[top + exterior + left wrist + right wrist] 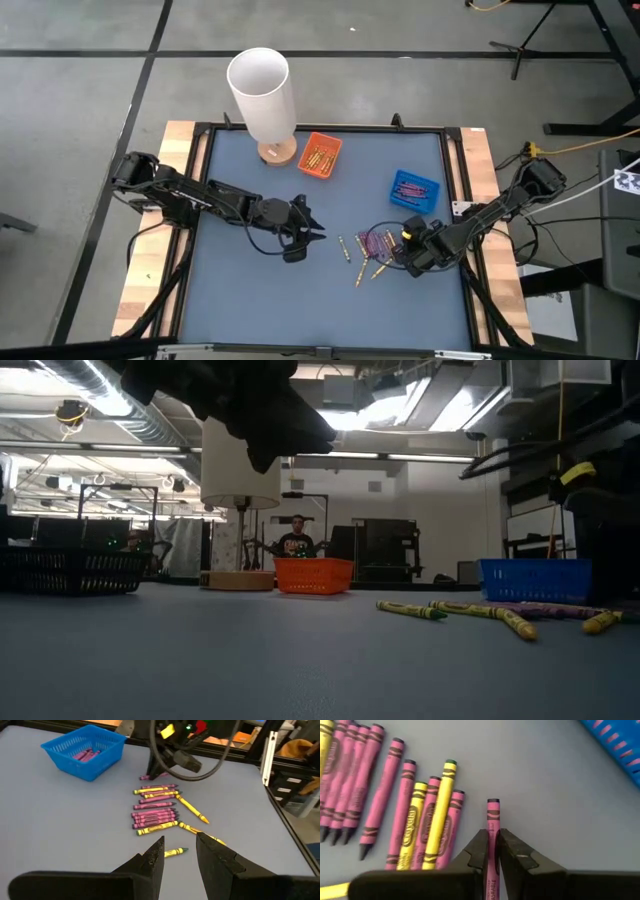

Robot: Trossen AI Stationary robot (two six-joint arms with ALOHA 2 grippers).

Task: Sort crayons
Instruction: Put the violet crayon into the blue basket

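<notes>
- High view: the right tool sits low over the pile of crayons at lower right of the blue-grey surface, so a pick from the pile looks to be the step in hand. The left tool waits near the centre of the frame. An orange basket with yellow sticks in it stands at upper centre, a blue basket with purple ones to its right, and a tall white cylinder on a wooden base at upper left of them.
- Low view: several yellow and purple crayons lie flat at right; both baskets are mesh-walled plastic. A person sits far behind.
- Left wrist view: the left tool has its dark fingers spread, holding nothing, pointed at the paper-wrapped sticks in the middle of the frame.
- Right wrist view: the right tool is pinching one purple crayon, which lies just apart from the row at left. The stick is thin, round and smooth in its wrapper, so it may roll or slip.
- Next move, as a judgement: lift cleanly and carry it to the blue basket, keeping the pinch firm.
</notes>
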